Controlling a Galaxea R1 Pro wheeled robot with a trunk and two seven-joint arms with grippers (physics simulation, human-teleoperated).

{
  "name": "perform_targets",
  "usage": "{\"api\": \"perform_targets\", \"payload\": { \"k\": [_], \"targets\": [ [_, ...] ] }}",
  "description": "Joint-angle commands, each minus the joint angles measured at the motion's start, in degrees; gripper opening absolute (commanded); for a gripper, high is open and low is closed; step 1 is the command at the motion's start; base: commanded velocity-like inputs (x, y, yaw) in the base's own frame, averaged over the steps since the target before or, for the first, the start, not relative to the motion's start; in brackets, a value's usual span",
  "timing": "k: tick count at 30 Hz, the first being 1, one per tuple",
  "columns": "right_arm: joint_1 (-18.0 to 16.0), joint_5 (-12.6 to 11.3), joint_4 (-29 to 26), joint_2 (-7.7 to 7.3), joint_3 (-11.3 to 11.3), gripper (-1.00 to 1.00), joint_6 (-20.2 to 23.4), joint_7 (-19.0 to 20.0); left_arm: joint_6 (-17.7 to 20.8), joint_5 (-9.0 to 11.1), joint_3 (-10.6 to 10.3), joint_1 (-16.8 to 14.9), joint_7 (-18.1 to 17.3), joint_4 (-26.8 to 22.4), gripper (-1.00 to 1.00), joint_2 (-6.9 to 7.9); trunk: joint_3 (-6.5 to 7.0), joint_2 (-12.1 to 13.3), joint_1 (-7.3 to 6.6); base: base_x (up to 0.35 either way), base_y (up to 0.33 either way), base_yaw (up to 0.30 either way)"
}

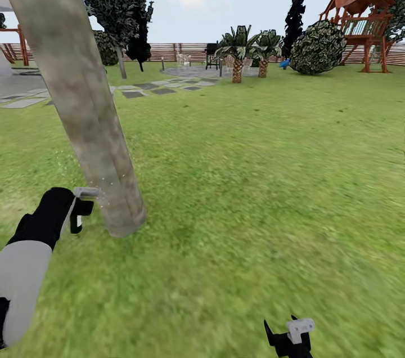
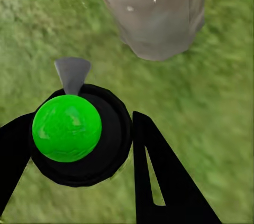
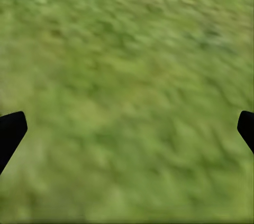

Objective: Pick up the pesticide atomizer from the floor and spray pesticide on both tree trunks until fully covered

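1. My left gripper (image 2: pixel 100 145) has its jaws closed around the sprayer (image 2: pixel 69 129); one black finger (image 2: pixel 159 176) presses against the round black body under the bright green cap.
2. The sprayer's grey nozzle (image 2: pixel 72 73) points toward the base of the tree trunk (image 2: pixel 159 18), near it but not touching.
3. From the head camera, I see the left gripper (image 1: pixel 79 209) low at the left, just beside the foot of the trunk (image 1: pixel 84 110), with the grey nozzle (image 1: pixel 87 192) aimed at the bark.
4. Small pale specks sit on the trunk and on the grass (image 2: pixel 211 92) around the nozzle's line.
5. My right gripper (image 3: pixel 127 129) has its jaws spread wide, the two black tips at opposite edges of the wrist camera, with bare lawn between them.
6. That right gripper (image 1: pixel 289 338) hangs low over the grass (image 1: pixel 253 178), well apart from the trunk.
7. Farther off stand stepping stones (image 1: pixel 152 88), two short palms (image 1: pixel 247 51), a round bush (image 1: pixel 318 48), a wooden play tower (image 1: pixel 363 23) and the slat fence (image 1: pixel 169 51).
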Motion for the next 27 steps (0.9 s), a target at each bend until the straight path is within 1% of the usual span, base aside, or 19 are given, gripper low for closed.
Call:
{"api": "perform_targets", "payload": {
  "k": [1, 4, 5, 9, 12, 15, 19, 25, 27],
  "targets": [
    [0.0, 0.1, 0.0, 0.01, -0.5, 1.00, -0.2, 0.5, 1.4, -0.5, 0.1, -1.3, -0.6, -0.5, -1.00, 0.12, -0.06, 0.0, -0.01, -0.005, 0.001, 0.000],
    [0.0, 0.1, 0.0, 0.01, -0.5, 1.00, -0.2, 0.5, 5.2, -0.5, -0.1, -4.8, -0.6, -1.0, -1.00, 0.18, -0.06, 0.0, -0.01, -0.002, 0.000, 0.000],
    [0.0, 0.1, 0.0, 0.01, -0.5, 1.00, -0.2, 0.5, 5.6, -0.5, -0.2, -5.1, -0.6, -1.0, -1.00, 0.15, -0.06, 0.0, -0.01, 0.000, 0.000, 0.000],
    [0.0, 0.1, 0.0, 0.01, -0.5, 1.00, -0.2, 0.5, 5.7, -0.5, 0.0, -4.9, -0.6, -1.0, -1.00, 0.19, -0.06, 0.0, -0.01, 0.000, -0.013, 0.000],
    [0.0, 0.1, 0.0, 0.01, -0.5, 1.00, -0.2, 0.5, 5.8, -0.6, -0.3, -4.9, -0.5, -1.0, -1.00, 0.00, -0.06, 0.0, -0.01, 0.000, -0.199, 0.028],
    [0.0, 0.1, 0.0, 0.01, -0.5, 1.00, -0.2, 0.5, 5.8, -0.6, -0.4, -4.8, -0.5, -1.0, -1.00, -0.18, -0.06, 0.0, -0.01, 0.038, -0.259, 0.208],
    [0.0, 0.1, 0.1, 0.01, -0.5, 1.00, -0.2, 0.5, 5.8, -0.7, -0.3, -4.8, -0.5, -1.0, -1.00, -0.14, -0.06, 0.0, -0.01, 0.166, -0.238, 0.210],
    [0.0, 0.1, 0.0, 0.01, -0.5, 1.00, -0.2, 0.5, 5.8, -0.8, -0.1, -4.8, -0.4, -1.0, -1.00, -0.01, -0.06, 0.0, -0.01, 0.223, -0.196, 0.015],
    [0.0, 0.1, 0.0, 0.01, -0.5, 1.00, -0.2, 0.5, 5.8, -0.8, -0.1, -4.8, -0.3, -1.0, -1.00, 0.03, -0.06, 0.0, -0.01, 0.025, -0.242, 0.001]
  ]
}}
